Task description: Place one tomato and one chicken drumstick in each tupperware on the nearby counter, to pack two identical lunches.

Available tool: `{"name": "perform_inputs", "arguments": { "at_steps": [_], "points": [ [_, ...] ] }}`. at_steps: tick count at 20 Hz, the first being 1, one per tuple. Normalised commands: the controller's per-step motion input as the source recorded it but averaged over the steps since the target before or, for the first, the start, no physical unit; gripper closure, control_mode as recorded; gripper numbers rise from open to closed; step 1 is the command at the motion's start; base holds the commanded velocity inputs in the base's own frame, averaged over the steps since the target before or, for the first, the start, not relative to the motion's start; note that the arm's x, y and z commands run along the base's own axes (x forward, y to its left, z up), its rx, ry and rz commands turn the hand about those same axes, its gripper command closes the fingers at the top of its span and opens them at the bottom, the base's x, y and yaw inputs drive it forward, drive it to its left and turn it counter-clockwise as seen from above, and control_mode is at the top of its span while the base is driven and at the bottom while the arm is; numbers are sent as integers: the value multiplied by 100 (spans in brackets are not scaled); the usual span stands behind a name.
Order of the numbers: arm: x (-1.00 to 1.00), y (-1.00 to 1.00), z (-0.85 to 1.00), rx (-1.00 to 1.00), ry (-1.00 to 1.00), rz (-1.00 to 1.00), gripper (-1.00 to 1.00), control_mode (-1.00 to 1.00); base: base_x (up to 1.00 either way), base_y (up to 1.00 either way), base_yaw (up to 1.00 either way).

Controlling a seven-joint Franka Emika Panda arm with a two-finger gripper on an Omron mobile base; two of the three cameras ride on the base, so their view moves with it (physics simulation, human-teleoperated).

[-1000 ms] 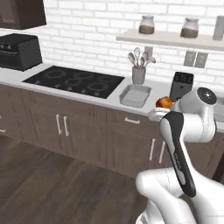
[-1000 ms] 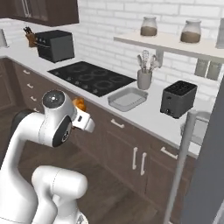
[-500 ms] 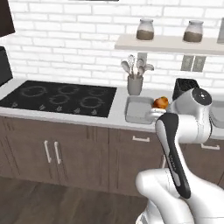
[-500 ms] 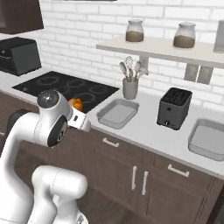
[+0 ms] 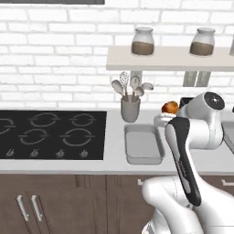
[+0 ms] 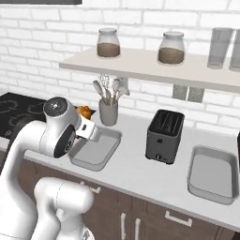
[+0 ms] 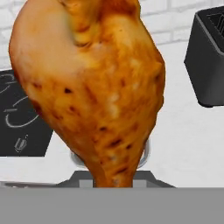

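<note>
The gripper (image 5: pixel 165 114) holds the chicken drumstick (image 7: pixel 94 83) up in the air. In the hand view the meat hangs thick end up and narrow end down right in front of the camera, and the fingertips show on both sides of the narrow end, pinching it. In the left base view the drumstick (image 5: pixel 170 107) shows as an orange lump just past the arm's white wrist; in the right base view it (image 6: pixel 84 112) peeks out beside the round joint.

Taking the near tupperware (image 6: pixel 96 149) as landmark: it is an open grey rectangular container lying flat on the counter (image 6: pixel 140 176). The drumstick is in the air about in line with its middle, not touching it. The utensil holder (image 6: pixel 108 112), with spoons and a whisk, stands just behind it against the brick wall. The black cooktop (image 5: pixel 50 135) lies beside it on one side; the black toaster (image 6: pixel 164 136) stands on the other. The second tupperware (image 6: pixel 213 174) sits farther along, past the toaster, well apart from the first. A shelf (image 6: pixel 150 68) above carries two jars (image 6: pixel 108 43).
</note>
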Motion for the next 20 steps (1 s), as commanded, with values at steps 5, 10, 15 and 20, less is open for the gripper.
{"name": "perform_inputs", "arguments": {
  "at_steps": [5, 10, 15, 20],
  "points": [
    [47, 7, -90, -1, 33, -6, 100, -100, 0, 0, 0],
    [52, 18, -77, 0, 24, 0, 100, -100, 0, 0, 0],
    [48, 12, -58, 0, 3, 0, 100, -100, 0, 0, 0],
    [45, 0, -60, 0, 0, 0, 100, -100, 0, 0, 0]
  ]
}}
